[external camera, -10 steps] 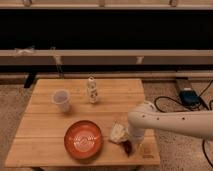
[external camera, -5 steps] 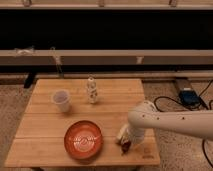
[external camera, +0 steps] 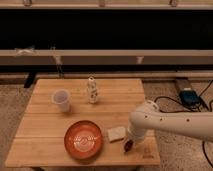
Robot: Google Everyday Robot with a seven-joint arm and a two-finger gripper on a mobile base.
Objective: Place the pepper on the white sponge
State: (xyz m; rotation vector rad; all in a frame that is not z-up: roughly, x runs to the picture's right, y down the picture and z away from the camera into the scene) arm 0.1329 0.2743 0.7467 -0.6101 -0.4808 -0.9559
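The pepper (external camera: pixel 128 146) is small and dark red. It sits at the tip of my gripper (external camera: pixel 130 142), close over the table near its front edge. The gripper is shut on the pepper, and the white arm reaches in from the right. The white sponge (external camera: pixel 116 133) is a pale block lying flat on the table, just left of the gripper and slightly behind the pepper. The pepper is beside the sponge, not over it.
An orange-red bowl (external camera: pixel 83 139) stands left of the sponge. A clear plastic cup (external camera: pixel 61 100) and a small white bottle (external camera: pixel 92 90) stand further back on the wooden table (external camera: pixel 45 125). A blue device with cables (external camera: pixel 189 96) lies on the floor at the right.
The gripper closed and rose a little. The sponge now shows fully again.
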